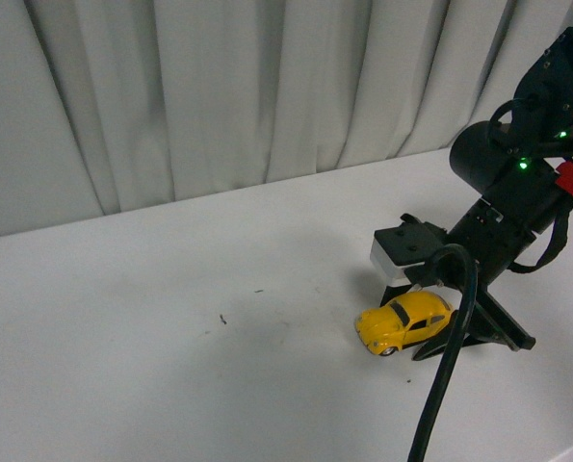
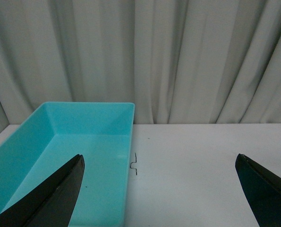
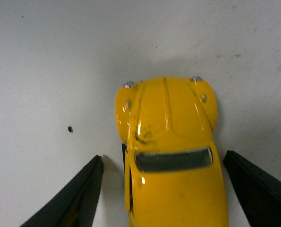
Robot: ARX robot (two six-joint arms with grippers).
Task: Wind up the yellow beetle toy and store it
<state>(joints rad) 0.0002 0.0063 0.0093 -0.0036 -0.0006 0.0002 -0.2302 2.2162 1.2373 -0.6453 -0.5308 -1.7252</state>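
Note:
The yellow beetle toy (image 1: 404,322) stands on its wheels on the white table at the right, nose pointing left. My right gripper (image 1: 440,332) is lowered over its rear, open, one dark finger on each side of the body. In the right wrist view the yellow beetle toy (image 3: 171,151) lies between the two fingertips (image 3: 79,194), with a narrow gap to each and neither touching. My left gripper (image 2: 160,189) is open and holds nothing; it does not show in the front view.
A turquoise bin (image 2: 60,156) stands empty by a grey curtain (image 2: 178,56), under my left gripper's one finger. A small bent wire (image 2: 135,164) lies beside the bin. Dark specks (image 1: 223,319) dot the white table (image 1: 170,366). A black cable (image 1: 450,366) hangs before the right arm.

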